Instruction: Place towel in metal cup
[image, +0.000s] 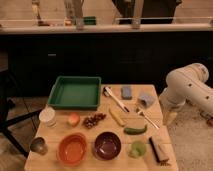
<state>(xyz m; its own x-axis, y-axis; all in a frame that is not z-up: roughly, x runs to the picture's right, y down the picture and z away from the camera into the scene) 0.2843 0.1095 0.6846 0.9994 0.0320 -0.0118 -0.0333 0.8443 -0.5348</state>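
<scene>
Nothing of the task is done yet, going by how things lie. At the front left corner of the worktop (102, 162) stands the metal cup (39, 145), upright and, as far as can be seen, with nothing in it. Just behind it is a white round container (47, 116), and behind that, at the back left, a green tray (75, 92).

Along the front edge to the right of the cup sit an orange bowl (72, 149) and a dark purple bowl (107, 145), with a small reddish fruit (74, 119) and a bunch of grapes (93, 120) behind them. Past the middle lie a banana (117, 117), a green pepper (135, 130) and a green apple (137, 148).

Toward the back right lies a flat blue block (126, 91). Just beside it, close to the right edge, is the towel (146, 100), a small pale grey-blue lump resting on the worktop with nothing touching it. So cup and towel sit at nearly opposite corners, well apart, with most of the other things between them.

Beyond the right edge, the white arm (187, 87) bends downward and the claw (170, 118) hangs beside the worktop, near the towel but clear of it. It is spread wide and has hold of nothing.

All of the work is left: reaching over the right edge to the towel, gripping it, carrying it across to the front left corner and dropping it into the cup.
</scene>
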